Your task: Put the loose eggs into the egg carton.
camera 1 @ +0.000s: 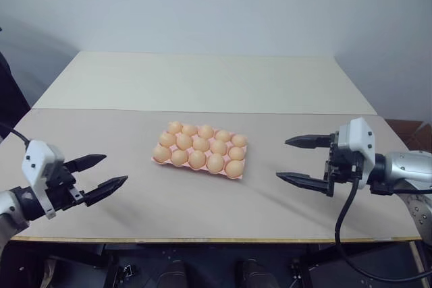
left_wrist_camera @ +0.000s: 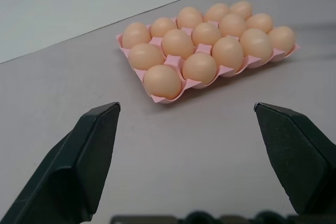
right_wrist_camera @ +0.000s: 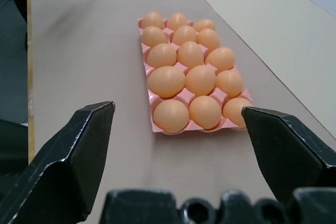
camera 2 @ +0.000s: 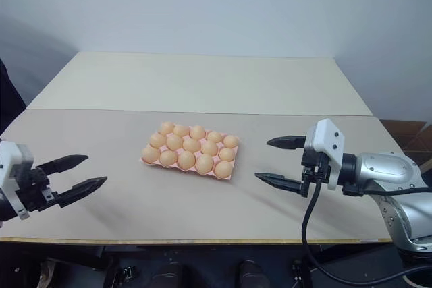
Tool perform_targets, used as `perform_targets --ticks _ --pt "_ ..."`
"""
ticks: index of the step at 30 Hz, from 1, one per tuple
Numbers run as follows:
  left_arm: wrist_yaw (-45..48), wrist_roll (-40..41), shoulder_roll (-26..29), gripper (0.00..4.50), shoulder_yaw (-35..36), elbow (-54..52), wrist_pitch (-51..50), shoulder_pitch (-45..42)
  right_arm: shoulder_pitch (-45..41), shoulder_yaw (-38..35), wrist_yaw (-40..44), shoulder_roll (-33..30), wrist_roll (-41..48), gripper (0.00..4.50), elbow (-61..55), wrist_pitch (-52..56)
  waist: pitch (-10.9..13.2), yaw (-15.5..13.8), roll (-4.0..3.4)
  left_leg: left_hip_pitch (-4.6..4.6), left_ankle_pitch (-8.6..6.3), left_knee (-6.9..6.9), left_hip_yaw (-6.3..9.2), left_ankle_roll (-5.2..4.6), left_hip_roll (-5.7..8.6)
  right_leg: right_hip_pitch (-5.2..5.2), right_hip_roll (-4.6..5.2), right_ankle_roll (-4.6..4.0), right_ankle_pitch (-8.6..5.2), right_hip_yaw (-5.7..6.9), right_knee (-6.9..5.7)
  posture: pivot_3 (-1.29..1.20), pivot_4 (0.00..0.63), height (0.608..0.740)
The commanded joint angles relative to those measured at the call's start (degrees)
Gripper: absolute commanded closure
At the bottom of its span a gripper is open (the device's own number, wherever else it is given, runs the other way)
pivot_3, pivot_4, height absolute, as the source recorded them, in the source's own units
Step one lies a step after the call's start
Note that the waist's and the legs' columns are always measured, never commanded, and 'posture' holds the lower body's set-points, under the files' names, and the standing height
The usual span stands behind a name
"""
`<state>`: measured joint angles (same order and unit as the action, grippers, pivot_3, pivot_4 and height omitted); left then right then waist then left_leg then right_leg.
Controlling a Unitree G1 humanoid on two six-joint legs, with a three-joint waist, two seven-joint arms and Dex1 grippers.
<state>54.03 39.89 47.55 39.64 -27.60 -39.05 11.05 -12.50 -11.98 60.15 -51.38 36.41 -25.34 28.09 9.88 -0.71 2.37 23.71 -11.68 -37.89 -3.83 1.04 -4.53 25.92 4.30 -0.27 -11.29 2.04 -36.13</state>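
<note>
Fingers of both grippers stand spread wide and hold nothing: the left gripper (camera 1: 101,172) hangs above the near left part of the grey-beige matte tabletop (camera 1: 101,133), and the right gripper (camera 1: 302,160) hangs above its right part, each well apart from the flat pink moulded egg carton (camera 1: 241,164) lying near the middle of the table. The smooth pale orange-tan oval eggs (camera 1: 197,160) sit in the carton's cups, three rows of five, and every cup that can be seen is filled; no egg lies loose on the tabletop in any view. Judgement: the loading appears complete, and the step in hand is a withdrawal and check rather than another pick. To do it well, both arms should keep clear of the carton's scalloped edge, since a brush against the light tray could shift it or tip an egg from its cup. Each egg should be checked for sitting fully down in its cup; the far row is partly hidden behind nearer eggs, so its seating cannot be confirmed.
</note>
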Motion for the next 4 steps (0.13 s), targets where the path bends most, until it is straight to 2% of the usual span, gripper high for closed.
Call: perform_targets --ticks 1,4 --pt "-0.9 1.0 0.6 0.04 1.8 -2.5 0.0 1.2 -0.3 -1.6 0.8 -0.7 0.8 0.00 -0.7 -0.8 0.0 0.0 0.00 0.01 0.00 0.00 0.00 0.00 0.00 0.00 0.00 0.00 0.00 0.00 0.01 0.00 0.150 0.740" --pt "-1.4 1.6 1.3 0.04 1.7 -2.6 -0.5 1.7 -0.7 -1.7 1.1 -0.9 0.8 0.00 -0.5 -0.5 0.0 0.1 0.00 0.01 0.00 0.00 -0.01 0.00 0.00 0.01 -0.01 0.00 0.00 -0.02 0.01 0.00 0.150 0.740"
